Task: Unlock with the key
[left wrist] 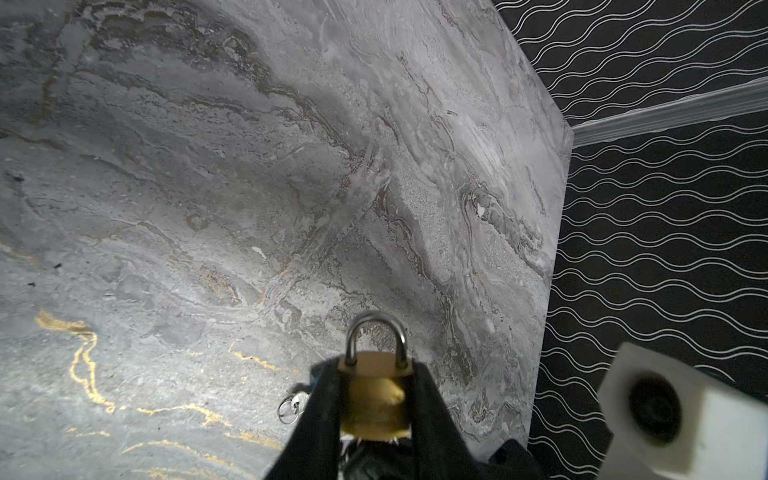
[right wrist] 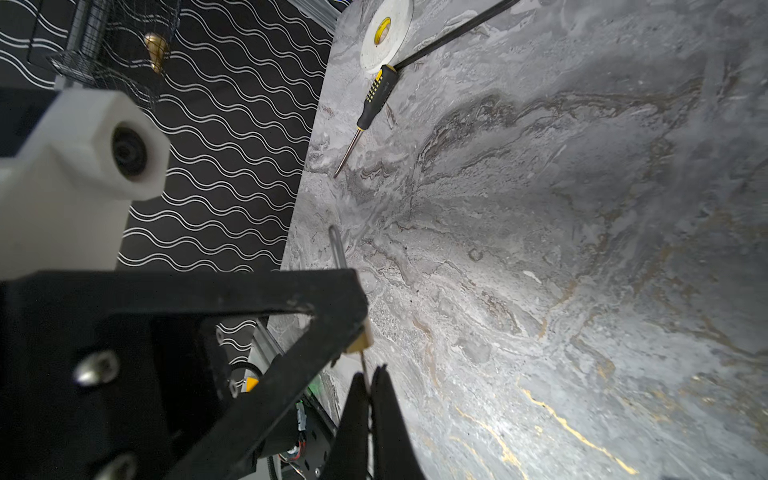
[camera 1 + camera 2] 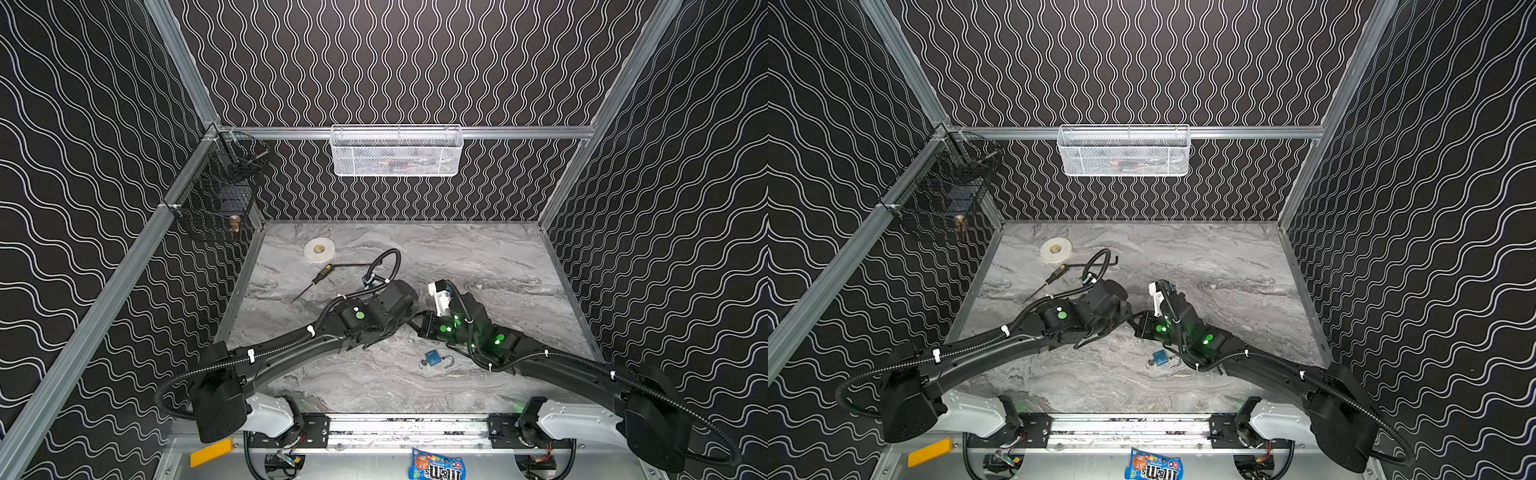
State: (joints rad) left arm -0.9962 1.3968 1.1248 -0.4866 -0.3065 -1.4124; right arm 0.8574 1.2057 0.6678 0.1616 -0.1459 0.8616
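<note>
A white tape roll [image 3: 319, 250] is laid near the worktop's [image 3: 478, 257] far left corner, with a black-and-yellow screwdriver [image 3: 312, 284] just beside it. A white mesh basket [image 3: 397, 151] is hung on the back wall [image 3: 395, 62].
</note>
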